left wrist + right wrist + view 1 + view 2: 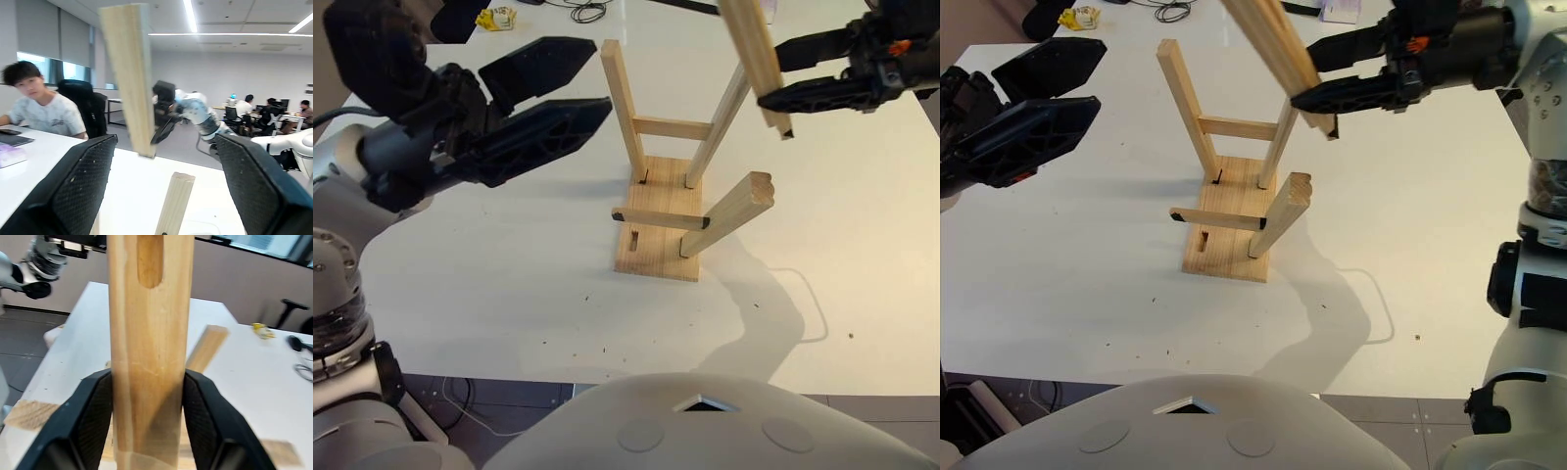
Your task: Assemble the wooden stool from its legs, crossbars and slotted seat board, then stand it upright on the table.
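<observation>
Right end effector [771,76] clenches a leg [749,39] above the seat [656,259]; left end effector [599,78] hangs released (tilted, it may miss its slot [633,238] and jam).

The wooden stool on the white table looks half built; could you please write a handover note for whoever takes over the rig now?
Right gripper: shut on a loose pale wooden leg, held in the air above the assembly.
Left gripper: open, empty, to the assembly's left.
Slotted wooden seat board lies flat on the white table.
Done: two far legs stand in it, joined by a crossbar; a third leg leans tilted at the near right corner, carrying a second crossbar.
Left: seat the held leg in the open slot, straighten the third, stand the stool upright.
</observation>
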